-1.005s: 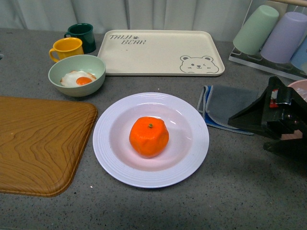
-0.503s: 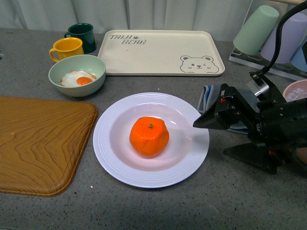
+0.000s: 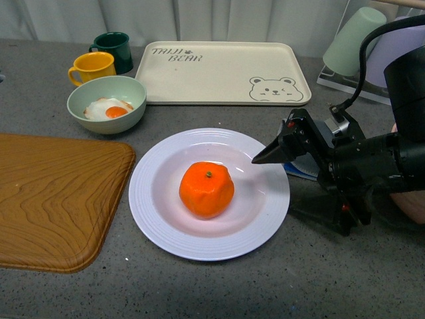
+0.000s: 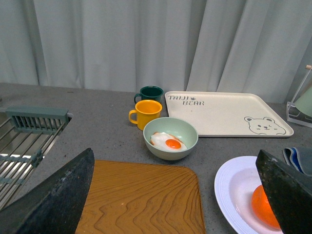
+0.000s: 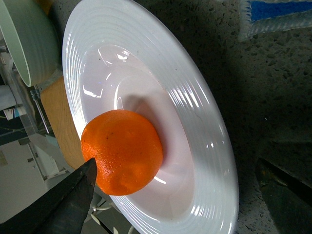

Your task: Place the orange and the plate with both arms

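Right wrist view: right gripper (image 5: pixel 175 163) jaws spread over ridged white plate (image 5: pixel 214 146); clip its rim, you roll lumpy bright orange (image 5: pixel 122 151).

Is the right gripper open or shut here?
Open. The right gripper shows fingers wide apart in its wrist view, gripping nothing; the orange lies free on the plate.
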`<action>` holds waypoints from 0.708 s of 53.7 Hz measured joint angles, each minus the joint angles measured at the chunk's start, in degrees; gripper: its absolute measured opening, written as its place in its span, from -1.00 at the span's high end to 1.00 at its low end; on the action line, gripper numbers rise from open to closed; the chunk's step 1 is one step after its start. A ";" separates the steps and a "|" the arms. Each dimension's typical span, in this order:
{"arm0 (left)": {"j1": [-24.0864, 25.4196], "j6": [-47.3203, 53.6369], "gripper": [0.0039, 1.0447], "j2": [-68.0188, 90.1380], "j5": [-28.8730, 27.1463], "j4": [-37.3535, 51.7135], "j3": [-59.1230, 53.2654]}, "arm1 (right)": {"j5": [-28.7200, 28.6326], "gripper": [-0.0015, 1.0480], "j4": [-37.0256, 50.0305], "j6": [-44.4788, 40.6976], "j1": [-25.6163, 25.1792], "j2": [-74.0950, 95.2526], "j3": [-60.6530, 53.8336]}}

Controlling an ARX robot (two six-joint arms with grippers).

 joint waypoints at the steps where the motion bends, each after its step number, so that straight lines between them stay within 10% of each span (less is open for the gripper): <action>1: -0.02 0.00 -0.88 0.00 0.02 0.00 0.00 | -0.04 -0.82 0.11 0.13 0.09 0.11 0.13; 21: -0.02 0.00 -0.88 0.00 0.00 0.00 0.00 | 0.37 -0.79 -1.95 2.36 1.40 4.17 4.90; 38: 0.00 0.00 -0.88 0.00 0.00 0.00 0.00 | 2.95 0.25 -7.26 1.84 1.81 4.83 7.48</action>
